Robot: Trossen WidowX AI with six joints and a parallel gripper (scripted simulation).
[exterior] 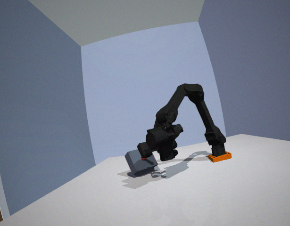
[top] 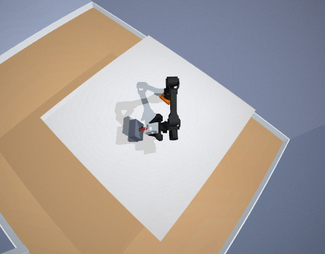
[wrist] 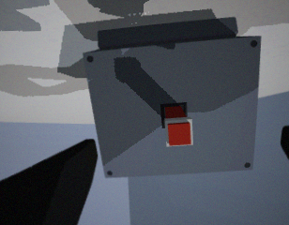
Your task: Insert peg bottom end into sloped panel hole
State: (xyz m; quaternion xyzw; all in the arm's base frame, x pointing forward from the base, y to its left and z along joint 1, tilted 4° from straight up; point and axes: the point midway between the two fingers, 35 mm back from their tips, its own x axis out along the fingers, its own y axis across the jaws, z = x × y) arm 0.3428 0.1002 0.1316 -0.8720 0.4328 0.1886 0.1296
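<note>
Sticking out of the hole in the sloped panel, the red peg is showing its square, pale-edged end; how deep it is sitting, one cannot tell. Just off the panel's face, the gripper is standing almost fully open and is holding nothing, its fingers spreading to either side of the peg without touching it. Farther from the panel, the black arm is bending high above the white table. Well apart from the panel, the orange base is resting on the table.
</note>
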